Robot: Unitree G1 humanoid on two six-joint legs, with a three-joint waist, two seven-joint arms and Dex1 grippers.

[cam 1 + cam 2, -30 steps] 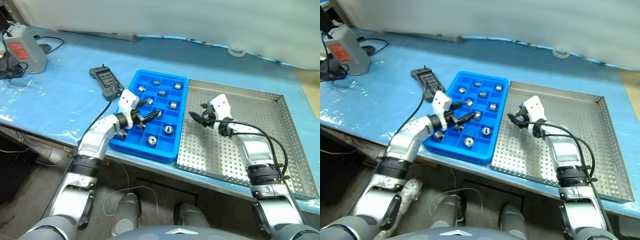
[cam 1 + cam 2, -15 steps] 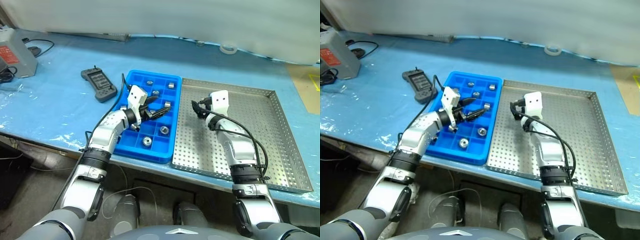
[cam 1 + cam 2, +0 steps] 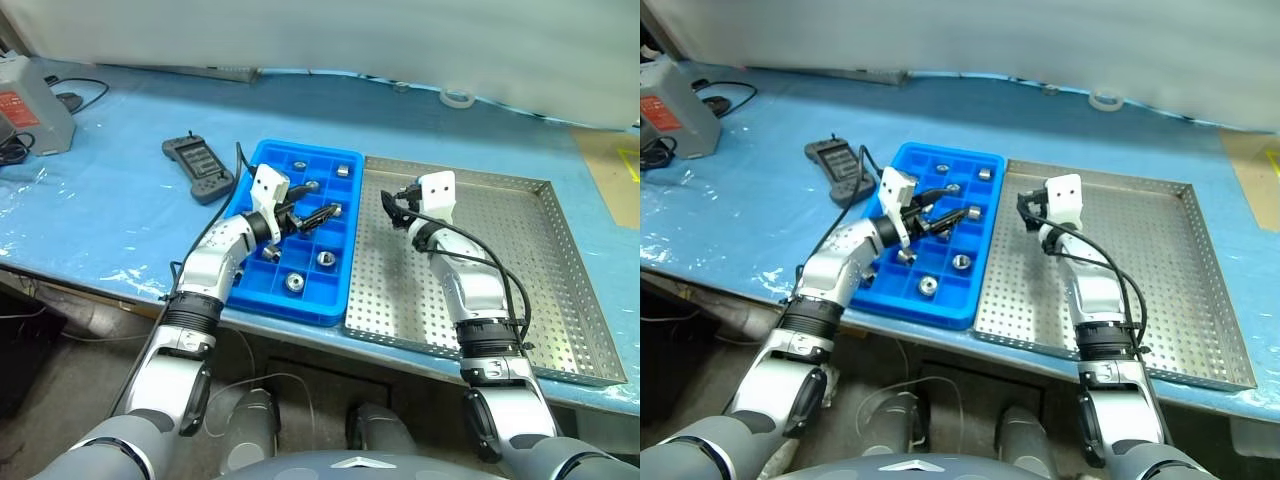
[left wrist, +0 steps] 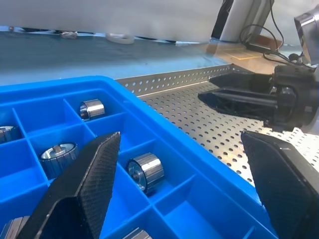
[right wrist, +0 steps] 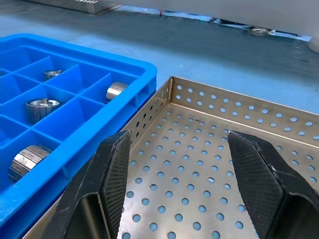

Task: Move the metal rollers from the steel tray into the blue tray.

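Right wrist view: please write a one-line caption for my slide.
Open right pincer above the bare perforated floor of the steel tray, beside the blue tray holding metal rollers.

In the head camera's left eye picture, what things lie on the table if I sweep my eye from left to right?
Grey box with a red label → black handheld controller → blue tray, with the left gripper open over it → steel tray, with the right gripper open over its left part.

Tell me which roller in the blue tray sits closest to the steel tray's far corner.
The roller lying on its side in the blue tray's far corner compartment next to the steel tray; the other rollers sit further away.
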